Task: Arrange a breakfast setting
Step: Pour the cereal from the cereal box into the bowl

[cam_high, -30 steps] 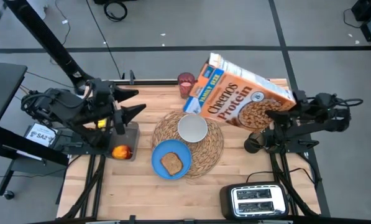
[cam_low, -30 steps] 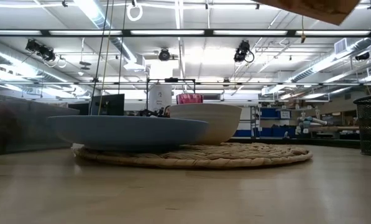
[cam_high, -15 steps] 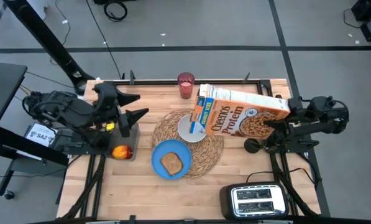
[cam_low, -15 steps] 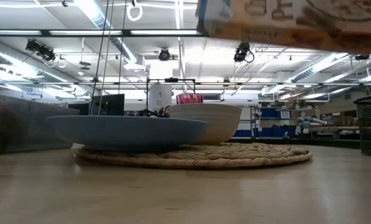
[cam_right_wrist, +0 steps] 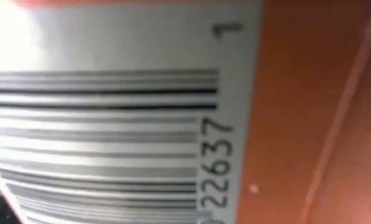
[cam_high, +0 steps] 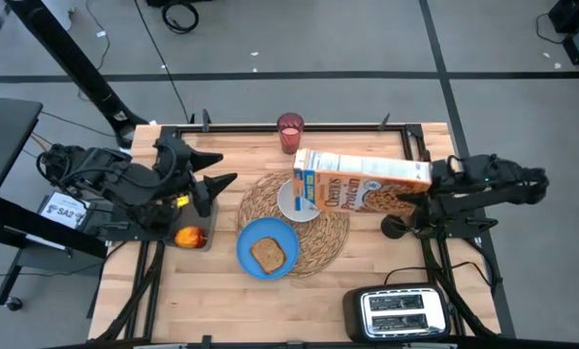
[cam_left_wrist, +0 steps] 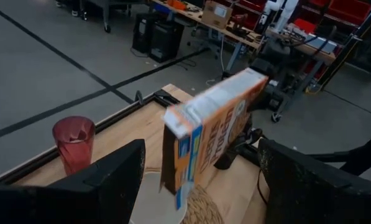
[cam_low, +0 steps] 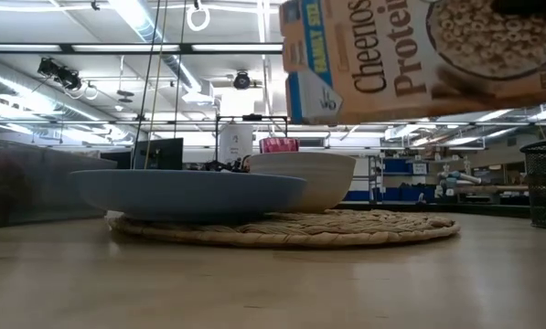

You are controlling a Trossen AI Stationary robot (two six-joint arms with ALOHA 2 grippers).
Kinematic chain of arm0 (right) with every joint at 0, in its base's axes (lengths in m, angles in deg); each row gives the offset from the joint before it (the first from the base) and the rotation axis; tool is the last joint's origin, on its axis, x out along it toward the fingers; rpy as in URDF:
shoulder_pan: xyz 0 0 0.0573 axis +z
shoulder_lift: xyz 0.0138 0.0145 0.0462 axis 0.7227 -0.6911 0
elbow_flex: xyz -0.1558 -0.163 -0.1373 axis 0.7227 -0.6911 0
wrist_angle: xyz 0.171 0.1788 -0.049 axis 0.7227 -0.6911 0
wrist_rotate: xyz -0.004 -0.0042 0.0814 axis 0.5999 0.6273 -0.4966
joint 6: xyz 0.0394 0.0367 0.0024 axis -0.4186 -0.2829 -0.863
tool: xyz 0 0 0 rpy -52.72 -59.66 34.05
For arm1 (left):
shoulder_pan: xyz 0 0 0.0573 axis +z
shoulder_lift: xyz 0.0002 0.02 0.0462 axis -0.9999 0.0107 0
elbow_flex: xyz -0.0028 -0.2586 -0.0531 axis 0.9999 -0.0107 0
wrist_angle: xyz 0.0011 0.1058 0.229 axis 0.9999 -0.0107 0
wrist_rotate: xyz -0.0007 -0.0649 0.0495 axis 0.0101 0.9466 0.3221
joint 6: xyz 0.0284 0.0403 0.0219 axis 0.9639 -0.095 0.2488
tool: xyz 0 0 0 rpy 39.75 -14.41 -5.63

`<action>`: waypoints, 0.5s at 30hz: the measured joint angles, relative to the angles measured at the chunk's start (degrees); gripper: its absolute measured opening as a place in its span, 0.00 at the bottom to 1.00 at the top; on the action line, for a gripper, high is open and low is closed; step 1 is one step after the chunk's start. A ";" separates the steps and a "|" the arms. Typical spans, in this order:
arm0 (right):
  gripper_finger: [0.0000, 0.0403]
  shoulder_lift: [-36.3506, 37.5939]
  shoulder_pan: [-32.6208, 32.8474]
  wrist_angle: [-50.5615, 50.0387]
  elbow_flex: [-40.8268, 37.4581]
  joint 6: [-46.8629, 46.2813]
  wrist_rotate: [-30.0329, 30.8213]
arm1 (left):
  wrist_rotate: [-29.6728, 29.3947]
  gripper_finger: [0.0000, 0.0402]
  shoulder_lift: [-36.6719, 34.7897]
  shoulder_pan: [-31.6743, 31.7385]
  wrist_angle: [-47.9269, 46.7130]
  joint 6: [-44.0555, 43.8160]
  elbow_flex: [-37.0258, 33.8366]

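Note:
My right gripper [cam_high: 421, 194] is shut on the orange Cheerios box [cam_high: 362, 184], which lies level in the air over the small white bowl [cam_high: 291, 202]. The bowl and the blue plate [cam_high: 260, 237] with the toast slice [cam_high: 268, 254] stand on the round woven placemat [cam_high: 323, 237]. The translucent red cup [cam_high: 290, 131] stands at the table's far edge. The red apple [cam_high: 190, 236] lies at the left. My left gripper [cam_high: 221, 167] is open and empty, left of the placemat. No spoon shows. My right gripper holds the box by its right end [cam_high: 413, 190], coming level from the table's right. The barcode panel [cam_right_wrist: 110, 124] fills the right wrist view and hides the fingers. The box is lifted clear [cam_low: 419, 55], lying level with a narrow side up, its other end [cam_high: 304, 189] over the bowl.
A black-and-silver toaster [cam_high: 401, 312] stands at the near right corner. Bare wood lies near the front edge, left of the toaster. A black frame runs along the table's far edge [cam_high: 241, 126].
My right gripper has rolled and come down, carrying the box toward the table's left. The box, tilted up with its front facing up a second ago, now lies level with its front toward the near edge and its left end over the bowl.

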 joint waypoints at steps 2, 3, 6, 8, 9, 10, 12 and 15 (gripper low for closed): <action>0.68 -1.95 0.00 0.02 0.02 0.52 0.10 | 0.00 0.79 0.00 0.00 0.00 -0.02 0.00; 0.68 -2.78 0.00 -0.01 0.02 0.72 0.52 | 0.00 0.79 0.00 0.00 0.00 -0.04 0.00; 0.68 -4.68 0.00 0.02 0.06 1.23 1.61 | 0.00 0.79 0.00 -0.56 0.00 -0.02 0.00; 0.68 -5.89 0.00 0.24 0.09 1.70 2.00 | 0.02 0.79 -0.01 -1.00 -0.03 0.00 0.01; 0.68 -6.50 0.00 0.28 0.11 1.71 2.00 | 0.02 0.79 -0.01 -1.08 -0.06 0.00 0.02; 0.68 -7.12 0.00 0.02 0.34 1.75 1.96 | 0.10 0.79 -0.02 -1.11 -0.07 0.00 0.02; 0.68 -8.81 0.00 -0.32 1.38 2.42 2.04 | 0.58 0.79 -0.02 -1.11 -0.09 -0.02 0.00; 0.68 -11.32 0.00 -1.35 3.66 3.36 2.10 | 0.83 0.79 -0.02 -1.09 -0.11 0.02 0.00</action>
